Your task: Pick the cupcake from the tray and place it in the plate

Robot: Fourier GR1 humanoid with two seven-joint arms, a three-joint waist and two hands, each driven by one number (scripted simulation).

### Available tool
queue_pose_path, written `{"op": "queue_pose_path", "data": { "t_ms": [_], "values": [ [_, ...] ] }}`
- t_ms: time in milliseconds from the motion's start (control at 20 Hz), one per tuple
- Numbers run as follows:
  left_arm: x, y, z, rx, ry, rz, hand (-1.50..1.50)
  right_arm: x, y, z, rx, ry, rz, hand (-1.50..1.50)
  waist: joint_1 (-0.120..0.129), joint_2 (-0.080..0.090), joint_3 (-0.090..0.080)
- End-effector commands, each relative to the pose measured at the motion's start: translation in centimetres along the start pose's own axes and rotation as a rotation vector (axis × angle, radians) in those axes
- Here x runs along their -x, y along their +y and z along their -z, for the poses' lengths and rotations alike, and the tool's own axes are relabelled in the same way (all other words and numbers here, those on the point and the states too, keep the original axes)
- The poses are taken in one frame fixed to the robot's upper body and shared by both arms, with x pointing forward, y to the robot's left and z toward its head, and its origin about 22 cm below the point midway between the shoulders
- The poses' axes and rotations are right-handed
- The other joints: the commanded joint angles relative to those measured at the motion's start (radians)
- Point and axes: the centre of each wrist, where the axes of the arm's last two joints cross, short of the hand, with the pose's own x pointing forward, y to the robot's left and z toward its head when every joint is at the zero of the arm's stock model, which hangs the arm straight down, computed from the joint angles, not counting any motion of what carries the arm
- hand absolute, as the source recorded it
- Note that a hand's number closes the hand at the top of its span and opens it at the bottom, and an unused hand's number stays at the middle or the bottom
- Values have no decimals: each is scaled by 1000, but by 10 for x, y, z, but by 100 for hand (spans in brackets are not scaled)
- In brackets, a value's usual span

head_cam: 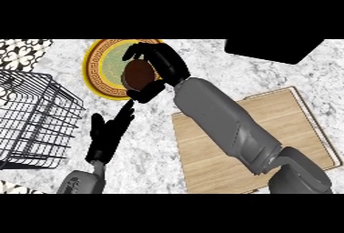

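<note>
I have the cupcake (138,75) grasped in my right robot hand (161,63), over the plate (101,68). Only setting down and letting go is left, I think. My left robot hand (107,134) is held open above the bench (154,150).

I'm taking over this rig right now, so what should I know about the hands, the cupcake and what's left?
Right hand: fingers curled round the cupcake, held over the plate.
Left hand: open, holding nothing, over the counter below the plate.
Tray: wooden, at right, nothing showing on it.
Done: cupcake picked and carried to the plate.
Left: set it down and let go.
</note>
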Motion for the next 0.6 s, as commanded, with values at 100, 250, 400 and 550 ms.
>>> {"op": "queue_pose_path", "data": {
  "t_ms": [100, 250, 400, 550],
  "values": [
    [-1, -14, 3, 34, -8, 2, 0, 12, -4, -1, -160, 73, -60, -150, 39, 18, 0],
    [-10, -10, 8, 42, -21, 11, 0, 14, -3, -3, -168, 46, 27, -150, 50, 28, 3],
    [-11, -17, 9, 45, -17, 8, 0, 15, -4, -5, -136, 4, 157, -150, 43, 29, 6],
    [-13, -15, 11, 38, -24, 25, 0, 9, -12, 2, -51, -3, 284, -150, 43, 27, 7]
  ]
}}
